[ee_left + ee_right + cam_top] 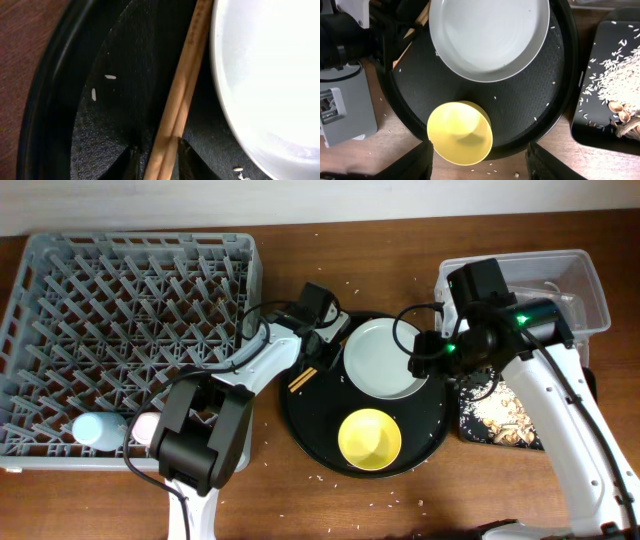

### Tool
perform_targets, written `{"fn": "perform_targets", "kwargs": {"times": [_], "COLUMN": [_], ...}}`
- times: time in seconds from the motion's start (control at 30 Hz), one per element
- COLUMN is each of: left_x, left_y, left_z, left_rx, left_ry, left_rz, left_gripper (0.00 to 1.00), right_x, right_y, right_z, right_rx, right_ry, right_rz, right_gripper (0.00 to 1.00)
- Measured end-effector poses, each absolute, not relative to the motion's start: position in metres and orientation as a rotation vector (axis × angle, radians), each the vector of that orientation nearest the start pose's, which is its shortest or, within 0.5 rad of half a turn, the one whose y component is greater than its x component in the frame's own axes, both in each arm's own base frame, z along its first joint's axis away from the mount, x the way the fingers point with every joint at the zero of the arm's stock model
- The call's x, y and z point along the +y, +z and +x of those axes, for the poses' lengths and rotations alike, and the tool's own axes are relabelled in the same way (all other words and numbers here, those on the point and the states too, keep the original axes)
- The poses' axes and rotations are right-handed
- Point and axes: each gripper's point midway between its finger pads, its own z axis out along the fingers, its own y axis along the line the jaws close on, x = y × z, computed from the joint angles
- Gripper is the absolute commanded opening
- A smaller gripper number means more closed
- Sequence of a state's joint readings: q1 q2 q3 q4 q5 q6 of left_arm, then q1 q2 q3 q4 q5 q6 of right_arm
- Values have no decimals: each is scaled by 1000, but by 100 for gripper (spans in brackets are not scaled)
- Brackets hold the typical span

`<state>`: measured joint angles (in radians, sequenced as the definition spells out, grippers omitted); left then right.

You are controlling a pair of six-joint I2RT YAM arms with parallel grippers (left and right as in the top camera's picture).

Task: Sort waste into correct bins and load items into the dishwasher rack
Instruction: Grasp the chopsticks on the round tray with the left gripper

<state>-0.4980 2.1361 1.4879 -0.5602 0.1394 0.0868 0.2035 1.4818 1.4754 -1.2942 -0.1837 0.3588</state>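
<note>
My left gripper (pixel 326 340) is down on the round black tray, its fingers (pixel 159 161) part open around the wooden chopsticks (pixel 180 95), which lie beside the pale plate (pixel 270 75). The plate (pixel 385 358) and the yellow bowl (pixel 370 438) sit on that tray. My right gripper (pixel 477 162) is open and empty, hovering high over the right side of the plate. The blue cup (pixel 88 430) and the pink cup (pixel 147 427) stand in the grey rack (pixel 60 270). Tan food bits and white crumbs (pixel 617 100) lie in the small black tray (pixel 497 418).
The round black tray (pixel 310 420) holds stray rice grains. The clear tub (pixel 585 275) stands at the back right, partly hidden by my right arm. Loose grains are scattered on the wooden table in front of the tray.
</note>
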Motion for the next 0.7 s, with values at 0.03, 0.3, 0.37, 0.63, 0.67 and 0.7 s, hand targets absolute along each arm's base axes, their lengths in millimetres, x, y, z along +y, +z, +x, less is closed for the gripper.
{"fn": "perform_targets", "kwargs": {"times": [0.03,0.3,0.37,0.63,0.67,0.7], "left_x": [-250,-243,-242,-229,-228,-227], "left_y": [8,19,23,24,24,24], "left_z": [409,388,391,405,405,406], "left_rx": [2673,2816,2809,2782,2781,2777], "left_ry": [-300,-322,-324,-180,-175,-162], "left_rz": [843,828,817,791,790,791], "left_gripper": [25,53,55,50,48,46], "right_x": [93,93,93,93,93,93], "right_y": [201,201,201,201,201,201], "right_z": [294,294,294,294,294,294], "right_rx": [2904,2904,2904,2905,2904,2904], "right_ry": [367,367,367,367,367,367], "right_rz": [189,189,189,189,189,189], "right_gripper": [61,63,64,65,65,65]}}
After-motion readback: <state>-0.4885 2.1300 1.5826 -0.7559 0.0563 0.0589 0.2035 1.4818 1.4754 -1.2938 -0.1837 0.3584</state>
